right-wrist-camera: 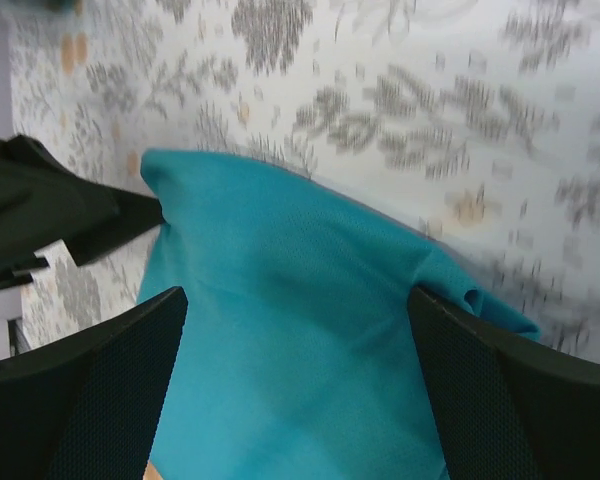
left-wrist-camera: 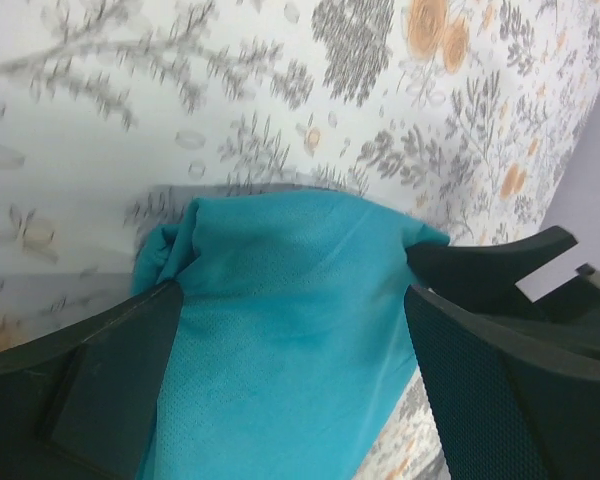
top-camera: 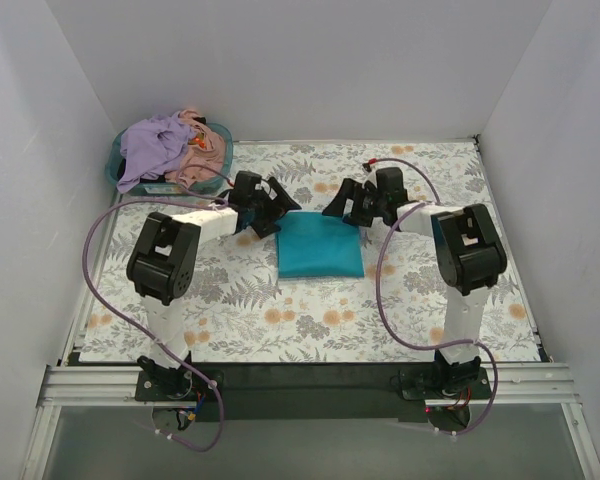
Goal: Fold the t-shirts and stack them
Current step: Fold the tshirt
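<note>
The teal-blue t-shirt (top-camera: pixel 319 247) lies folded into a rectangle on the middle of the table; it also shows in the left wrist view (left-wrist-camera: pixel 290 330) and the right wrist view (right-wrist-camera: pixel 300 340). My left gripper (top-camera: pixel 280 208) is open just above the shirt's far-left corner, its fingers (left-wrist-camera: pixel 90 390) spread wide. My right gripper (top-camera: pixel 348 208) is open just above the far-right corner, its fingers (right-wrist-camera: pixel 510 400) spread wide. The lavender purple t-shirt (top-camera: pixel 150 148) and the peach-pink t-shirt (top-camera: pixel 202 152) lie crumpled in the basket.
The teal plastic basket (top-camera: pixel 220 160) stands at the back left corner. The grey-and-orange floral cloth (top-camera: pixel 300 320) covers the table. White walls close in the table on three sides. Purple cables loop beside both arms.
</note>
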`<state>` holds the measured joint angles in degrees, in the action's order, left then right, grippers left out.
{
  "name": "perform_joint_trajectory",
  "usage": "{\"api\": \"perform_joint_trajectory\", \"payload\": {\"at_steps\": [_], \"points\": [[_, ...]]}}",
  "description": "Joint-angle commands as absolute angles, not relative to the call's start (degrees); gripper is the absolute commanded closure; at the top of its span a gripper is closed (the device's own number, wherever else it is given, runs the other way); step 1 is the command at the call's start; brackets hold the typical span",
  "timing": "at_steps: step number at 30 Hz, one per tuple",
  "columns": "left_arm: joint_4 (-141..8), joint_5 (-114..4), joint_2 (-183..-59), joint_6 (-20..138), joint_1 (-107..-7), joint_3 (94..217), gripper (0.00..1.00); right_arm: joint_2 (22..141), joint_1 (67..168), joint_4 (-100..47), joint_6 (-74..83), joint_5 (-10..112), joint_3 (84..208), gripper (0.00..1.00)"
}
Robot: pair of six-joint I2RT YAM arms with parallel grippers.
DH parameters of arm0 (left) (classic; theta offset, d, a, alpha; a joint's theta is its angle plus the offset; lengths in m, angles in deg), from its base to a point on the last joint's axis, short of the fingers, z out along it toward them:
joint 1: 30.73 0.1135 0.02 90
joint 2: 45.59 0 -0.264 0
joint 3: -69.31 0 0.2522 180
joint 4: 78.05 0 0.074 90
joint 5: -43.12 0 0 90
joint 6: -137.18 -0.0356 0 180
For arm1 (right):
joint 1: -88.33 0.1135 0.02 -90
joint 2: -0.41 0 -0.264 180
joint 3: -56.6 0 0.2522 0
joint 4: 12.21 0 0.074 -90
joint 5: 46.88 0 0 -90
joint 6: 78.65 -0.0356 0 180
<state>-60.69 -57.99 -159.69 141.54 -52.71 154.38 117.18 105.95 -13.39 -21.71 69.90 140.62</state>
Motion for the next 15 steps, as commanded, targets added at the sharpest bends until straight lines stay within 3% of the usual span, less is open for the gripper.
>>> {"api": "perform_joint_trajectory", "payload": {"at_steps": [1, 5, 10, 15], "points": [[-57.25, -58.74, -156.43, 141.39, -52.44, 146.10, 0.05, 112.05, 107.40, -15.69, -22.14, 63.62, 129.97, 0.02], [-57.96, -56.90, -149.06, 139.91, -52.53, 141.69, 0.03, 105.02, 107.93, -16.04, -21.00, 62.02, 126.87, 0.02], [-53.32, -56.02, -142.81, 137.00, -52.44, 146.77, 0.02, 99.21, 108.01, -24.81, -16.96, 60.97, 133.20, 0.02], [-48.39, -54.28, -131.84, 132.35, -52.44, 146.00, 0.02, 87.09, 109.95, -28.95, -15.81, 54.30, 128.47, 0.02]]}}
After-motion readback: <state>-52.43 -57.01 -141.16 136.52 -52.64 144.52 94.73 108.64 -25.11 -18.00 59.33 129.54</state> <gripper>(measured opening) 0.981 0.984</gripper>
